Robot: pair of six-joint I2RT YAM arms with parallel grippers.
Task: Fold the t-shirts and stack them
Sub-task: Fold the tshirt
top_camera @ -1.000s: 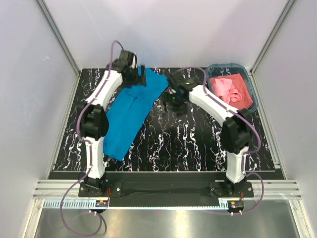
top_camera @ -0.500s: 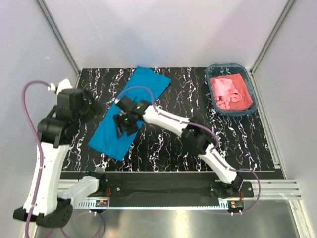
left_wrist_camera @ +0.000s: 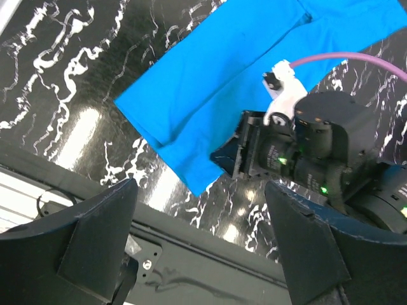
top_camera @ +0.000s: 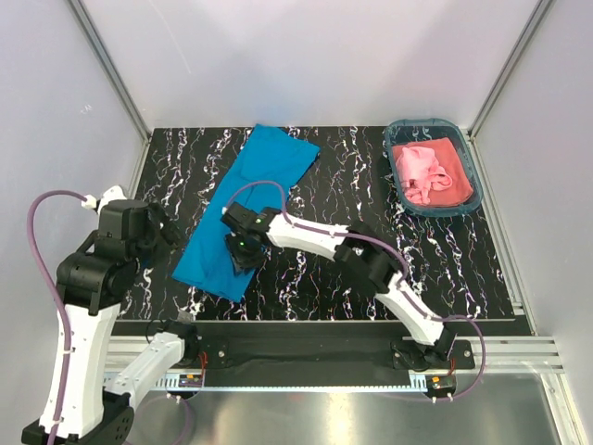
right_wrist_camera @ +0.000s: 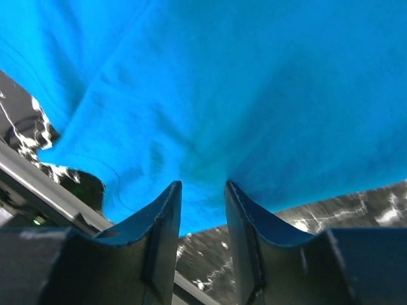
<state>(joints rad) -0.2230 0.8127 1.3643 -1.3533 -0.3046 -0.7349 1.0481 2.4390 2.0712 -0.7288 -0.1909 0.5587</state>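
- Right gripper (right_wrist_camera: 203,190) is down on the near end of the turquoise t-shirt (top_camera: 255,190), its 2 fingers drawn close and pressing on the cloth, not pinching it.
- Left gripper (top_camera: 167,230) hangs raised at 9 o'clock over the table (top_camera: 306,287), fingers wide apart, holding nothing.
- The turquoise t-shirt lies flat, a long strip from 7 o'clock to 12.
- Pink t-shirt (top_camera: 426,171) sits crumpled in the basket (top_camera: 472,165) at 2 o'clock.

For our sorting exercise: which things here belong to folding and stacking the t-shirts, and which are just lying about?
Part of the job: blue t-shirt; pink t-shirt.
Just there: teal basket, holding the pink one; marbled table.
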